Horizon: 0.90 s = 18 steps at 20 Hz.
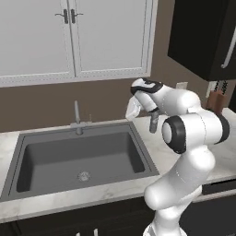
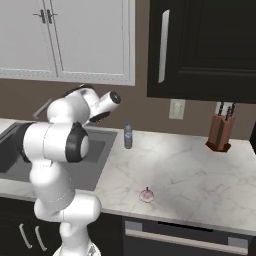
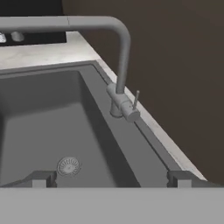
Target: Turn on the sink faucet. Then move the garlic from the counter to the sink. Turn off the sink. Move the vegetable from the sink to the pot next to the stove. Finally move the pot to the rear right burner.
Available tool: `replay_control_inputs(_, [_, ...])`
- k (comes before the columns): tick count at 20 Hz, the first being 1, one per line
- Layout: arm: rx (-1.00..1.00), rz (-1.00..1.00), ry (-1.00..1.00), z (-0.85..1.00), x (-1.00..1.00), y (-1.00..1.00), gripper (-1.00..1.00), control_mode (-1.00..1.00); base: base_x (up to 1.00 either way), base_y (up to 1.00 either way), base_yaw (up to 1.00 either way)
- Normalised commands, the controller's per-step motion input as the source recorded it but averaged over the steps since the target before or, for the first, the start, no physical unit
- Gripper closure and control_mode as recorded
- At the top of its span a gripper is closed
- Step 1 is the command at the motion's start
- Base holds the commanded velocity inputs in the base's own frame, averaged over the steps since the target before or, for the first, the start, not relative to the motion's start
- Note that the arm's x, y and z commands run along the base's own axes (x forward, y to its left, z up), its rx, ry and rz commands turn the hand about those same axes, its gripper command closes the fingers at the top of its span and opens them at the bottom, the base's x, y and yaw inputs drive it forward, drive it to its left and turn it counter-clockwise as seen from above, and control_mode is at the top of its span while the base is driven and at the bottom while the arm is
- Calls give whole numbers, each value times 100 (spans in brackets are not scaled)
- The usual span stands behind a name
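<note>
The grey sink (image 1: 69,134) lies in the marble counter, with its faucet (image 1: 77,119) upright at the back rim. In the hand view the faucet (image 3: 122,61) stands close ahead, its spout reaching left over the basin (image 3: 43,113). A small lever handle (image 3: 136,99) sticks up at the faucet's base. No water shows. My gripper (image 3: 111,178) is open above the basin, short of the faucet, with nothing between its fingers. The hand (image 1: 133,110) hovers by the sink's right rear corner. The garlic (image 2: 146,195) lies on the counter near its front edge. Pot and stove are out of view.
A small bottle (image 2: 128,136) stands on the counter just right of the sink. A knife block (image 2: 220,132) sits at the far right against the wall. White cabinets (image 1: 69,37) and dark cabinets (image 2: 200,45) hang above. The drain (image 3: 68,166) marks the basin floor.
</note>
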Motion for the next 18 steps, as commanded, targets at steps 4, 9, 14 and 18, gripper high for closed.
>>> replay_control_inputs(4, [0, 0, 4, 1, 32, 42, -100, -100, 0, 0, 0])
replay_control_inputs(9, [0, 0, 5, 0, 36, 33, -100, -100, 0, 0, 0])
replay_control_inputs(14, [0, 1, 4, 0, 35, 22, -100, -100, 0, 0, 0])
replay_control_inputs(18, [0, 1, 3, 0, 25, 23, -100, -100, 0, 0, 0])
